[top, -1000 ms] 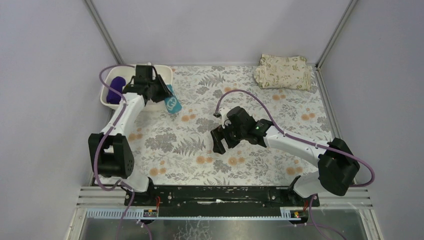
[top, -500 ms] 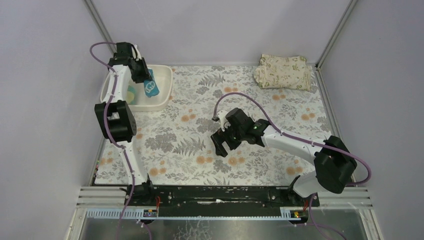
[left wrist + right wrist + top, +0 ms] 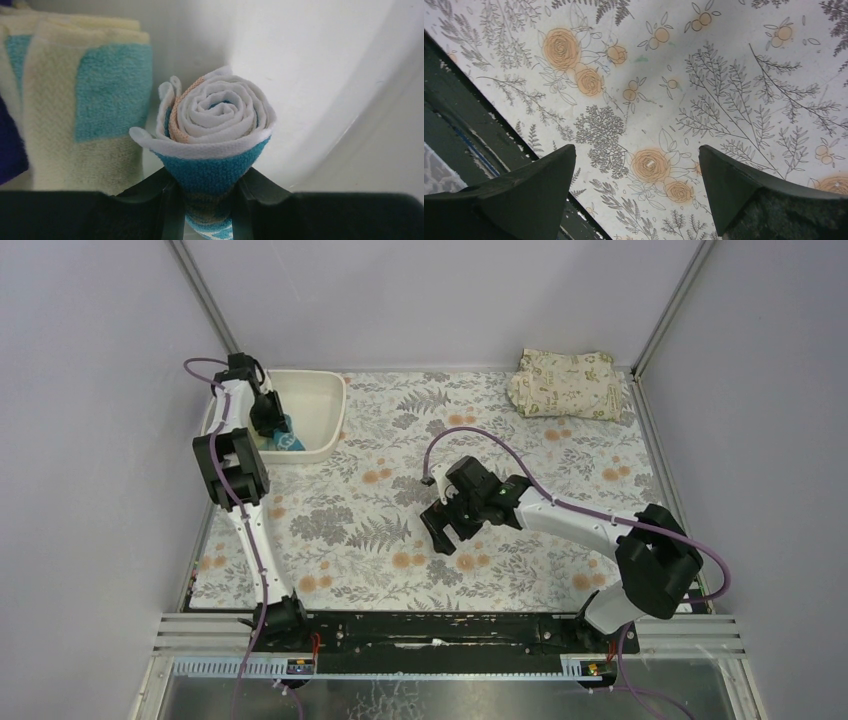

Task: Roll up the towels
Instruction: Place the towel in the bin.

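A tabletop (image 3: 560, 440), covered by a white sheet printed with grey ferns and orange roses, is enclosed by lilac-grey walls (image 3: 430, 300). Aluminium posts (image 3: 205, 300) are set at both far corners. A black rail (image 3: 430, 628) is fixed along the near edge.

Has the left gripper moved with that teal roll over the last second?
Yes. The left gripper, shut on the teal towel, has swung left from the near-right rim of the white bin to inside it, near its middle.
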Controlling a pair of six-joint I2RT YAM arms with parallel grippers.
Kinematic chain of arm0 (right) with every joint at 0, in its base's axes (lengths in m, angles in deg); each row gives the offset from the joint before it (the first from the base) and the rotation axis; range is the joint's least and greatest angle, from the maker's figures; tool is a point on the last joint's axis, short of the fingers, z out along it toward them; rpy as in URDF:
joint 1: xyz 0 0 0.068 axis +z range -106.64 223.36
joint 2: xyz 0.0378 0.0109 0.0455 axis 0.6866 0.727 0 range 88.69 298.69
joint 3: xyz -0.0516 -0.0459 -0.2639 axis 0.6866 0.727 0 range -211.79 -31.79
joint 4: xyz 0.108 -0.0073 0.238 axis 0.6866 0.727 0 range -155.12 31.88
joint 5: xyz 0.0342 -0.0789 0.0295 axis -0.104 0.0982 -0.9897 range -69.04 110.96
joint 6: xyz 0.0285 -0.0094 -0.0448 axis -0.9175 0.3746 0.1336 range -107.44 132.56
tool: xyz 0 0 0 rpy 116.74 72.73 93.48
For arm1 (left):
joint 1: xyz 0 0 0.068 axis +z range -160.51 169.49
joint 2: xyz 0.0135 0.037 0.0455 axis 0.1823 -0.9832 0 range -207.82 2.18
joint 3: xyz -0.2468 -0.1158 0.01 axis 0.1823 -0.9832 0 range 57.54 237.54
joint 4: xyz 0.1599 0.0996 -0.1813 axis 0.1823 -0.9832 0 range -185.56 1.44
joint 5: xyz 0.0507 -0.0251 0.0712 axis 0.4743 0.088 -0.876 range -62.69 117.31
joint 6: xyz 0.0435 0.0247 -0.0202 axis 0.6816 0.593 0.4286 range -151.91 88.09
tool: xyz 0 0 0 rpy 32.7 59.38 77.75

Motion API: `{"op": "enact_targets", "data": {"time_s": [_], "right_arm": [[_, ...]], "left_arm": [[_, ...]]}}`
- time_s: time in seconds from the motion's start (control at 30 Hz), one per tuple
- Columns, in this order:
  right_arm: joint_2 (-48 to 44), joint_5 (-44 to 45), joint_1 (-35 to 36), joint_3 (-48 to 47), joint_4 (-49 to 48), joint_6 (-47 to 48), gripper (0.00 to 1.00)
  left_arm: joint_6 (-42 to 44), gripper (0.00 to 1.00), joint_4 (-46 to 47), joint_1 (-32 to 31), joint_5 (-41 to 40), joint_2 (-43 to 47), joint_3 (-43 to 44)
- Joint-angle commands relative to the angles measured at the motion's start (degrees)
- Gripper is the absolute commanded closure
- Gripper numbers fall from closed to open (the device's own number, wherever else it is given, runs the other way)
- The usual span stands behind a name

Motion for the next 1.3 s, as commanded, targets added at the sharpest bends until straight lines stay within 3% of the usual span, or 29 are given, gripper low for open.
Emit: {"op": "enact_targets", "data": {"time_s": [0.0,0.43,0.6,0.77,0.93,1.27], "right_arm": [[0.7,3.4,0.1,-3.2,1.4,1.4,0.0],[3.0,3.9,0.0,-4.9,1.7,1.5,0.01],[3.2,3.9,0.1,-4.9,1.7,1.5,0.01],[3.5,3.7,0.1,-5.1,1.8,1.7,0.01],[3.6,4.0,0.1,-5.3,1.8,1.7,0.01],[3.0,3.9,0.0,-5.1,2.0,1.8,0.01]], "left_arm": [[2.1,0.75,-2.2,0.0,-8.6,-1.7,2.4],[7.3,0.75,0.0,-5.2,-29.6,-3.8,2.2],[9.1,0.68,1.1,-6.5,-32.9,-5.1,2.1],[9.7,0.67,1.9,-7.0,-37.6,-6.7,1.4],[9.5,0.51,2.5,-8.1,-36.8,-5.9,-0.7],[7.3,0.41,2.5,-8.3,-35.9,-1.9,-1.5]]}}
